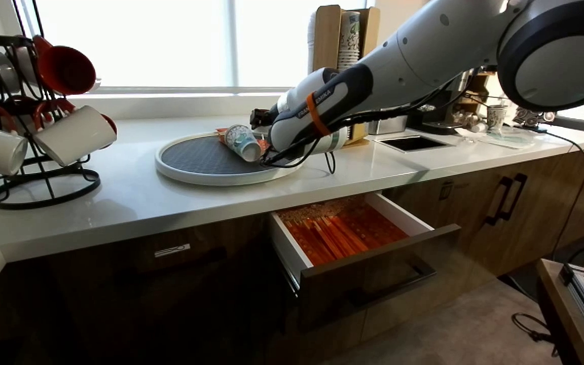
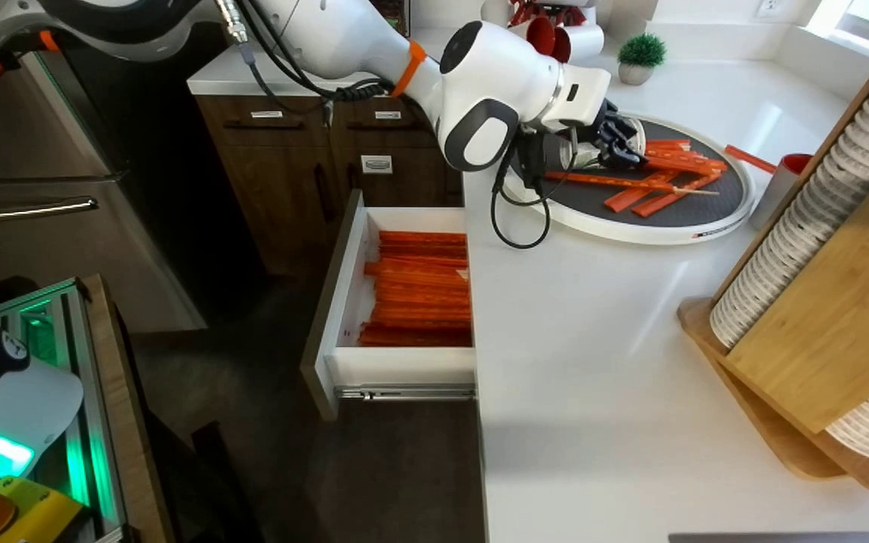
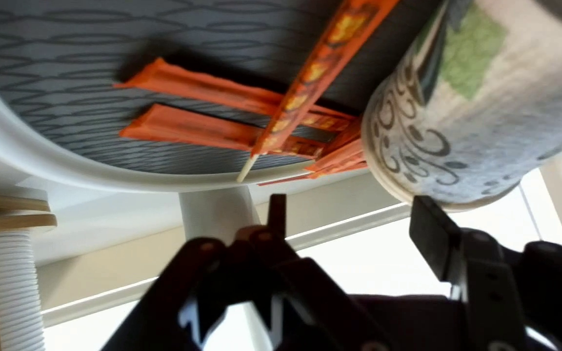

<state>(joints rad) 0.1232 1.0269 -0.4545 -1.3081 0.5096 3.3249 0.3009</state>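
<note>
Paper cup point(image 3: 481, 122), just one, fills the upper right of the wrist view, tipped on its side. The end effector point(image 3: 349, 219) has its two fingers point(image 3: 437, 239) apart, with bright window light in the gap between them. The cup is just beside the finger at the right of that view, its edge overlapping the fingertip; whether they touch cannot be told. Orange packets point(image 3: 305, 87) reach from the cup across one grey round tray point(image 3: 76, 112): three can be counted singly, the others overlap too closely, and one pale stick end point(image 3: 247, 168) juts out.

In an exterior view, the cup lies over the tray, right next to the robot arm point(image 1: 398, 76); the fingers are in view there. One drawer point(image 1: 342, 284) stands pulled out below the white worktop point(image 1: 124, 152), its orange packets too crowded to count.

In an exterior view, one potted plant point(image 2: 640, 51) stands beyond the tray, and one wooden holder point(image 2: 834, 317) carries two visible stacks of cups point(image 2: 789, 226).
</note>
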